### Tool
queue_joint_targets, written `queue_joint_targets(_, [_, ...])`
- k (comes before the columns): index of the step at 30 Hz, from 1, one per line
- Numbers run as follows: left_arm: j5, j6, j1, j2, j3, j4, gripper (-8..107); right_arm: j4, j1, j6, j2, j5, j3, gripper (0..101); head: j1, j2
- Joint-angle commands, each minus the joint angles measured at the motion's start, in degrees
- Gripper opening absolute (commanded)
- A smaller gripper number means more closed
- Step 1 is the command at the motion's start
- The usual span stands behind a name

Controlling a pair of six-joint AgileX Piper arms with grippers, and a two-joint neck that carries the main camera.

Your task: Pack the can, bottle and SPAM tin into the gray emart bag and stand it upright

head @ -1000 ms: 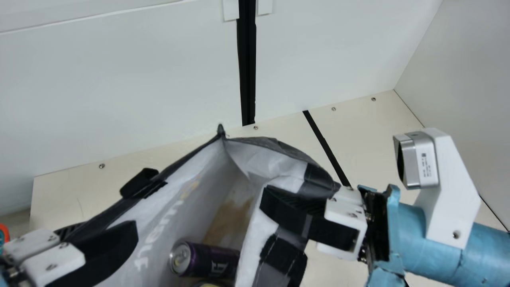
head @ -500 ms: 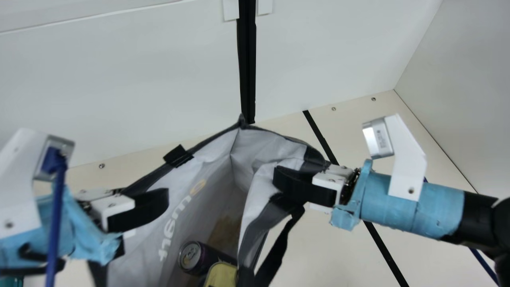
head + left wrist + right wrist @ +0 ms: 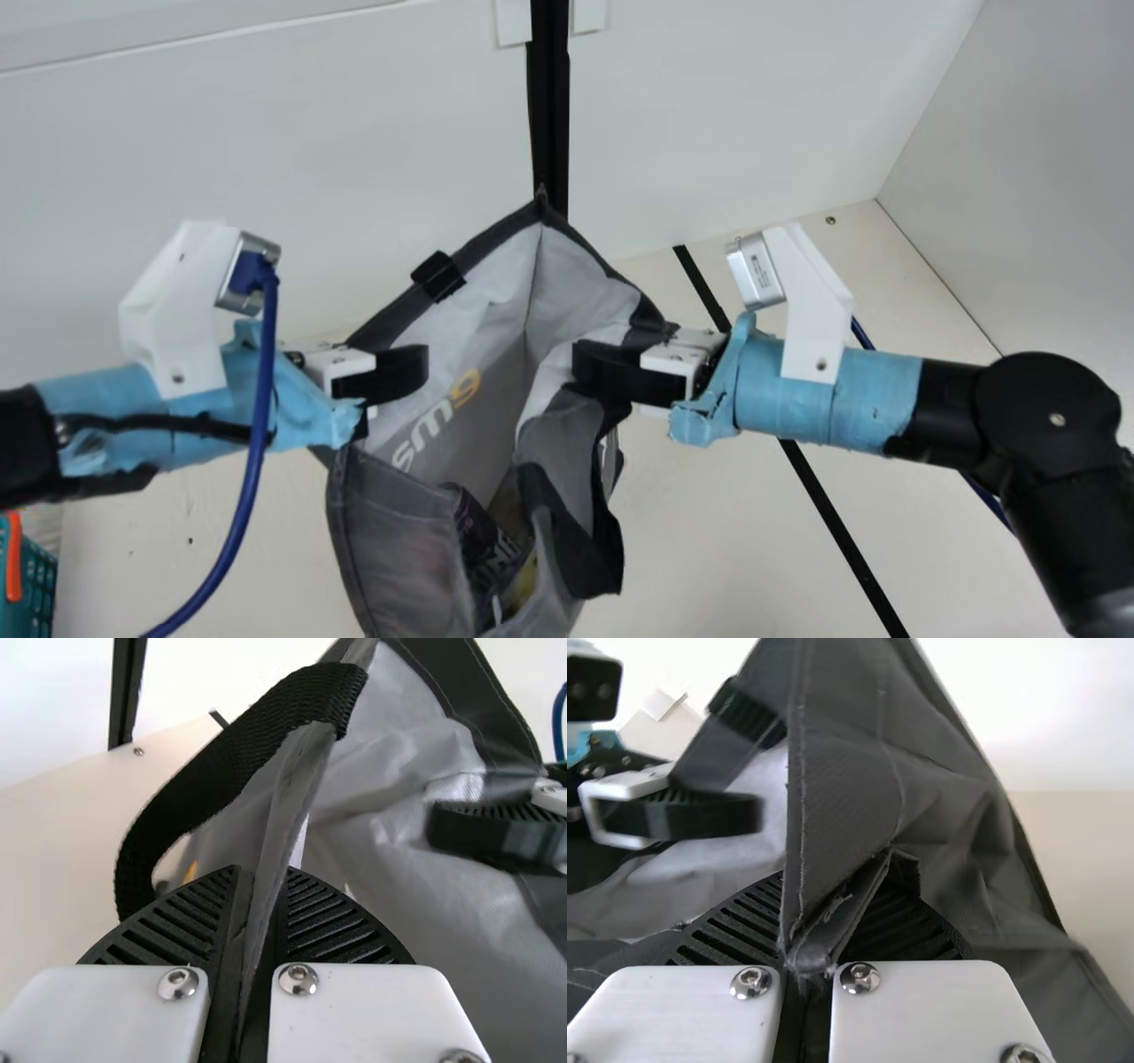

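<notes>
Left gripper and right gripper (both closed) pinch the bag.

wrist views close on bag

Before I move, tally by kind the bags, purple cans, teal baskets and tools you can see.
Gray bag: 1
Purple can: 1
Teal basket: 1
Tools, left tool and right tool: 2
Total: 5
</notes>
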Motion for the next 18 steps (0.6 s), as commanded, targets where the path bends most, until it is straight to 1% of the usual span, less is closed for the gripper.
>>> queue_joint_targets(1, [-0.6, 0.2, -0.2, 1.6, -1.2, 0.0, -8, 0.0, 0.4, -1.8, 1.6, -0.4, -0.4, 0, -1.3, -0.1])
queue_joint_targets(10, [-2.7, 0.0, -0.9, 6.6, -5.8, 0.6, -8, 0.7, 2.0, -5.7, 6.9, -2.5, -2.9, 0, -1.3, -0.1])
queue_joint_targets(18, [-4.3, -0.6, -1.6, 8.3, -7.4, 1.5, -8, 0.8, 1.8, -6.3, 8.9, -2.5, -4.4, 0, -1.3, -0.1])
